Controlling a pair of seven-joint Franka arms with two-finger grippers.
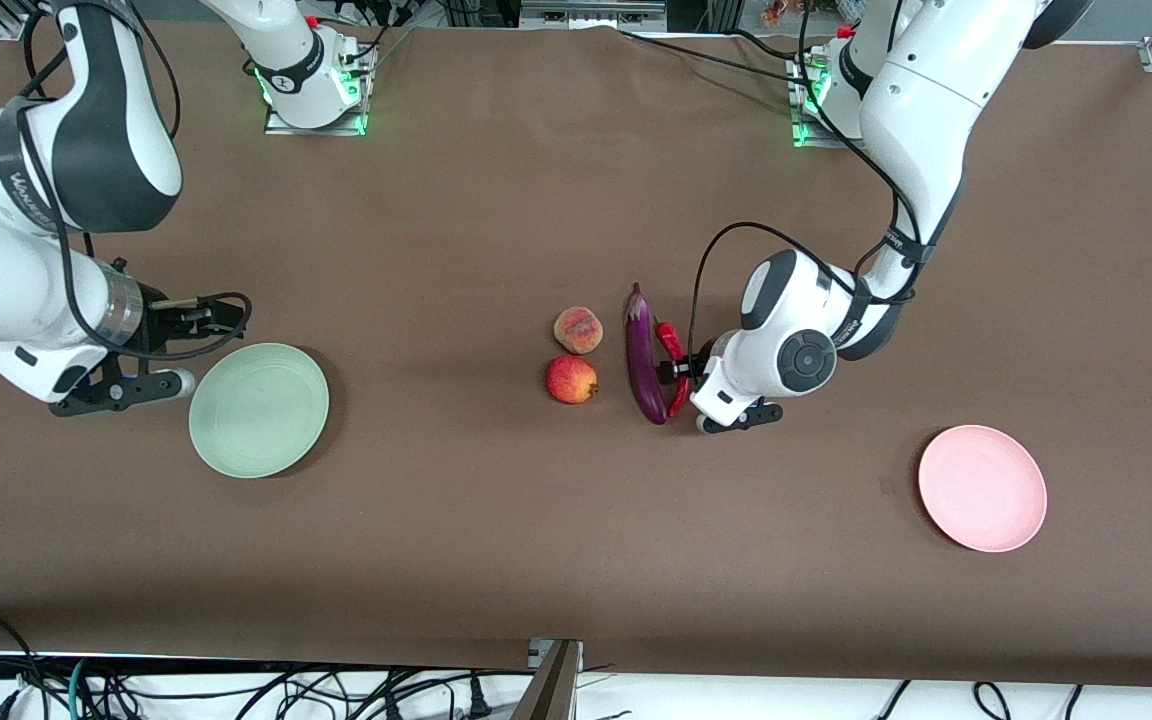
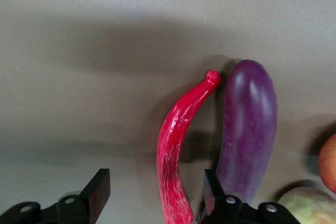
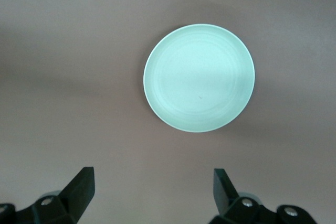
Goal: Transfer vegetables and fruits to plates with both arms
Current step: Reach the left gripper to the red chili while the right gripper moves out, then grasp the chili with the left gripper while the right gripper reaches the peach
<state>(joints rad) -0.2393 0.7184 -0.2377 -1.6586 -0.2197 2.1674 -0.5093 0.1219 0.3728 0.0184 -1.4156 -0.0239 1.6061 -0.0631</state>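
My left claw (image 2: 155, 195) is down at the tabletop (image 1: 496, 200) in the middle, straddling the red chili pepper (image 2: 178, 150); its fingers (image 2: 97, 187) stand apart on either side of the chili with a gap showing on one side, so I read it as released, not gripping yet. In the left wrist view one finger sits between the chili and the eggplant (image 2: 249, 129), which lies just beside the chili, the two running roughly parallel. From the front view, the chili (image 1: 671, 345) is on the left arm's side of the eggplant (image 1: 643, 355), close against it. The peach (image 1: 578, 330) and the red-yellow apple (image 1: 572, 380) sit near the eggplant toward the right arm's end, the apple nearer to the front camera than the peach, the two almost touching. The pink plate (image 1: 982, 488) lies toward the left arm's end, nearer the front camera than the produce and well apart from it.

My right claw (image 1: 151, 385) waits up in the air just beside the mint green plate (image 1: 258, 410), at the right arm's end. In the right wrist view its fingers (image 3: 81, 187) are spread wide, released, with the green plate (image 3: 199, 77) bare below
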